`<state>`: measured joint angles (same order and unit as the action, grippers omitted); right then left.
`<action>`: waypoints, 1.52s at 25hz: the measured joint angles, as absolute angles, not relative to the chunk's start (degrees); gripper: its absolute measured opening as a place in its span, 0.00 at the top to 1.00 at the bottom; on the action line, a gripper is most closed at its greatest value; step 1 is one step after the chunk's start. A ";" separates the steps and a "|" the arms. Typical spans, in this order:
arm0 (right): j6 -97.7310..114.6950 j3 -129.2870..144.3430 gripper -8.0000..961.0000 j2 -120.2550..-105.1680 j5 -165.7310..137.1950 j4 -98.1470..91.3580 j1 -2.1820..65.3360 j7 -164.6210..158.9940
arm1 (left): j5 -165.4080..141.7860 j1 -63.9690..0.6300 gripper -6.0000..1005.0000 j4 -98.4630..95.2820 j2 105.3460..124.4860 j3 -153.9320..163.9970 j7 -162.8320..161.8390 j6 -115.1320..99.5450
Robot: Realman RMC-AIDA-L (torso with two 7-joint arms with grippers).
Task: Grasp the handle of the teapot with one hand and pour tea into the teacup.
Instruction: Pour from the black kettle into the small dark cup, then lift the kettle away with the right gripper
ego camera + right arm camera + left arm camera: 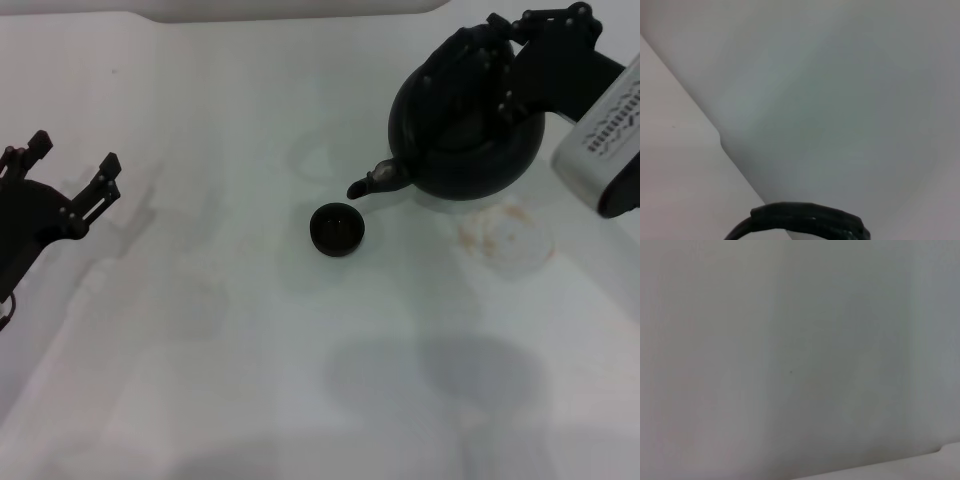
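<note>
The matte-black teapot [470, 150] is in the head view at the back right, tipped so its short spout [372, 182] points down-left. The spout tip hangs just beyond the far rim of the tiny black teacup [337, 229], which stands on the white table. My right gripper [500, 65] comes in from the right and is shut on the arched black handle [445, 65] over the pot's top. In the right wrist view a black arc of the handle [805, 220] shows against the table. My left gripper [72, 160] stays open at the far left, holding nothing.
A faint brownish ring stain [505, 235] marks the white table [200, 330] just right of the cup, under the pot. A white raised edge [290, 10] runs along the back. The left wrist view shows only bare white surface.
</note>
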<state>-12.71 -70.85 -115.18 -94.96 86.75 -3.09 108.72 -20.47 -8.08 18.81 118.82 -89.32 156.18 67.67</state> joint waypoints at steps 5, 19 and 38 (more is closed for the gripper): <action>-6.46 -66.71 0.87 -115.14 -98.08 87.17 -3.20 108.54 | -20.06 -8.17 0.13 18.81 118.75 -89.30 156.18 67.67; -5.69 -65.14 0.88 -114.86 -99.00 88.61 -4.62 108.90 | -20.03 -8.17 0.13 18.81 118.74 -89.29 156.26 67.68; -3.09 -62.81 0.88 -115.07 -103.24 89.46 -5.68 108.65 | -20.03 -8.46 0.13 18.81 118.74 -89.30 156.27 67.58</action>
<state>-3.09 -62.81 -115.07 -103.24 89.46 -5.68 108.65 -20.03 -8.45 18.81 118.74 -89.30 156.27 67.58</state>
